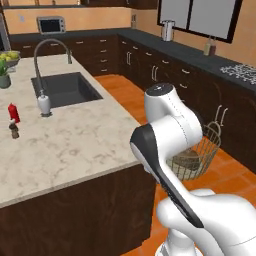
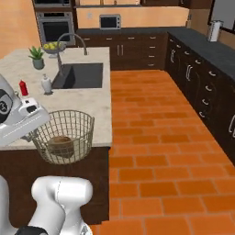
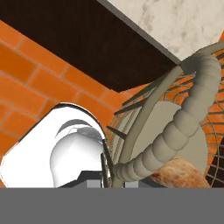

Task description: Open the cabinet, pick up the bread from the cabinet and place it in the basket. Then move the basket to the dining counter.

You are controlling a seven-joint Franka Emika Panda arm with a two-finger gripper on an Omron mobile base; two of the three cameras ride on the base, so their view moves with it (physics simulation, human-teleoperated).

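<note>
Right base view: gripper point(image 2: 33, 134) sits at the left rim of the wire-mesh basket point(image 2: 73, 121), basket lifted off any surface, hanging at the near corner of the dining counter point(image 2: 98, 98). Fingers hidden behind the white hand and the mesh here. Bread point(image 2: 60, 145) lies in the basket bottom, just beyond and below the jaws. Further out from the jaws on the counter: red bottle point(image 2: 23, 87), white soap dispenser point(image 2: 46, 84), dark sink point(image 2: 82, 75) with arched faucet point(image 2: 69, 43), potted plant point(image 2: 36, 57), fruit bowl point(image 2: 55, 47).

Left base view: basket point(image 1: 207, 145) shows past the arm's elbow, over the orange brick floor point(image 1: 130, 97) beside the counter edge point(image 1: 75, 145). Bread point(image 1: 186, 159) is partly seen through the mesh. Gripper itself is blocked by the arm. Dark lower cabinets point(image 1: 165, 75) stand well apart across the aisle under the black countertop point(image 1: 200, 57).

Hand view: thick ribbed basket handle curves up and to the right from beside the jaws; jaws are narrow and clamped on the rim; fingertips are barely visible at the bottom edge. Bread point(image 3: 181, 173) sits just beside the jaws, touching the pale basket bottom point(image 3: 175, 122). Counter top corner point(image 3: 175, 22) is above, dark island side point(image 3: 87, 48) below it.
</note>
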